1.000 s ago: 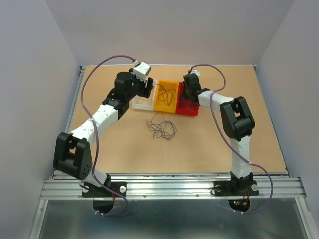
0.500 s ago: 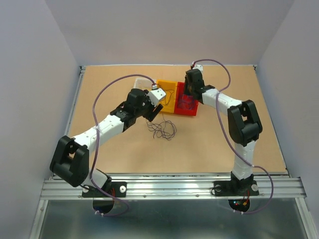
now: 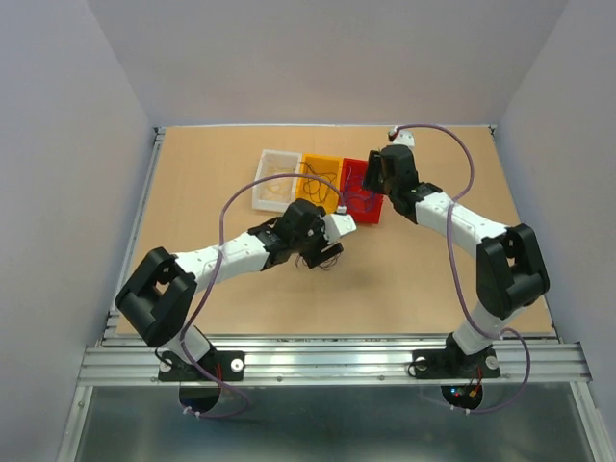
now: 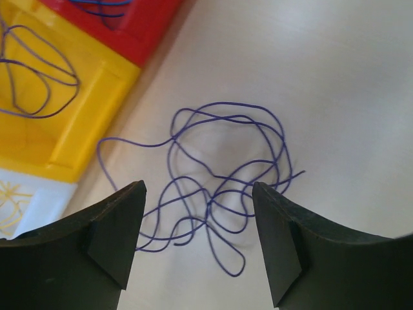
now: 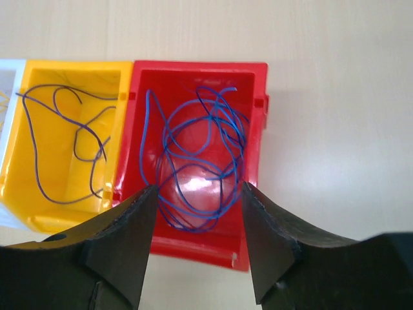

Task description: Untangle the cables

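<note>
- The left tool (image 4: 197,187) hangs right over the loose tangle of hair-thin purple wire (image 4: 210,201), which lies on the light wooden tabletop (image 3: 433,279). Its two black fingers are spread wide with nothing in them.
- The relation that counts is that the tangle sits under the gap between those fingers and spills out ahead of the tips. It is a roundish knot, a little wider across the gap than along it. One loose tail curls off past the left-hand finger toward the yellow plastic bin (image 4: 77,123). To my eye, a straight drop would bring the fingers down either side of the nearest loops.
- The left tool is plainly the nearer one. The right tool (image 5: 199,188) is well apart from the tangle, above the red plastic bin (image 5: 261,84). Its fingers are parted and empty, and a coil of blue wire (image 5: 200,148) lies loose in the bin beneath them.
- Other strands look already sorted. A dark purple wire (image 5: 71,142) lies in the yellow bin, and a pale yellow wire (image 4: 14,194) lies in the white plastic bin (image 3: 262,188) beside it.
- A second ago the left tool was off over the white bin, and the tangle lay uncovered, well apart from it. It has since swung across and now covers the tangle.
- Over the same second the right tool has drawn back a little from the red bin. Its fingers have parted, and the blue wire is left behind.
</note>
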`<state>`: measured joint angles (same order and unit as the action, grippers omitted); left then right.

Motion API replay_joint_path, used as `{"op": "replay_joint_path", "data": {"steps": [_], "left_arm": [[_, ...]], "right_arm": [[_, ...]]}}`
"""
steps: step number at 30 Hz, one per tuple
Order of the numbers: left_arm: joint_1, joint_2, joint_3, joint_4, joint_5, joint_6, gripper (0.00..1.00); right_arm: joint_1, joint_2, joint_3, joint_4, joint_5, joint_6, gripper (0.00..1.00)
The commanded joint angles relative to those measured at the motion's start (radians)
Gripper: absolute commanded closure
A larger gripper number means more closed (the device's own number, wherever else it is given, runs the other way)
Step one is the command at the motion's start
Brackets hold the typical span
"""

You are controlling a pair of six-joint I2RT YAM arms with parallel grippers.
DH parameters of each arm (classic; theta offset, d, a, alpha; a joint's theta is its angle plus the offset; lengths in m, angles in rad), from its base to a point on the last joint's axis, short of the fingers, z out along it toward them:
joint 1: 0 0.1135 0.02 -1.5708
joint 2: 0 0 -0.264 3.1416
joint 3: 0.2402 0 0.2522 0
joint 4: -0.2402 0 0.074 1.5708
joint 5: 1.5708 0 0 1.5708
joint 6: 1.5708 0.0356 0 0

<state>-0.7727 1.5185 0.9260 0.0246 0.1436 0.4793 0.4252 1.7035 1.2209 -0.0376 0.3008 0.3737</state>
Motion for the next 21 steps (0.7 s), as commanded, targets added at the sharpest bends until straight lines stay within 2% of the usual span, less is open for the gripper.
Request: {"op": "replay_joint_path", "data": {"steps": [1, 5, 9, 11, 14, 16, 18, 19, 20, 21], "left_arm": [[-0.063, 0.028, -0.006, 0.028, -0.038, 0.032, 0.21], [-0.105, 0.106, 0.048, 0.018, -0.024, 0.007, 0.21], [-0.137, 0.201, 0.100, -0.003, -0.027, 0.005, 0.26], [-0.140, 0.270, 0.135, -0.017, -0.071, -0.005, 0.35], [-0.140, 0.299, 0.160, -0.023, -0.088, -0.007, 0.77], [-0.140, 0.264, 0.154, -0.019, -0.076, -0.010, 1.00], [-0.140, 0.168, 0.132, -0.015, -0.035, -0.018, 1.00], [-0.140, 0.099, 0.129, -0.023, -0.020, -0.019, 1.00], [-0.140, 0.066, 0.131, -0.044, -0.004, -0.030, 1.00], [-0.139, 0.034, 0.135, -0.058, 0.022, -0.034, 1.00]], "right_arm": [[0.004, -0.113, -0.093, 0.099, 0.044, 0.021, 0.40], [0.001, -0.209, -0.175, 0.130, 0.080, 0.034, 0.41], [0.003, -0.324, -0.264, 0.166, 0.086, 0.044, 0.43], [0.001, -0.390, -0.308, 0.180, 0.086, 0.045, 0.44], [0.001, -0.453, -0.363, 0.194, 0.064, 0.041, 0.53], [0.001, -0.502, -0.391, 0.212, -0.013, 0.007, 0.57], [0.003, -0.515, -0.412, 0.223, -0.101, -0.059, 0.54], [0.001, -0.522, -0.440, 0.252, -0.197, -0.087, 0.47], [0.001, -0.527, -0.461, 0.281, -0.257, -0.114, 0.44], [0.001, -0.535, -0.509, 0.367, -0.402, -0.158, 0.43]]}}
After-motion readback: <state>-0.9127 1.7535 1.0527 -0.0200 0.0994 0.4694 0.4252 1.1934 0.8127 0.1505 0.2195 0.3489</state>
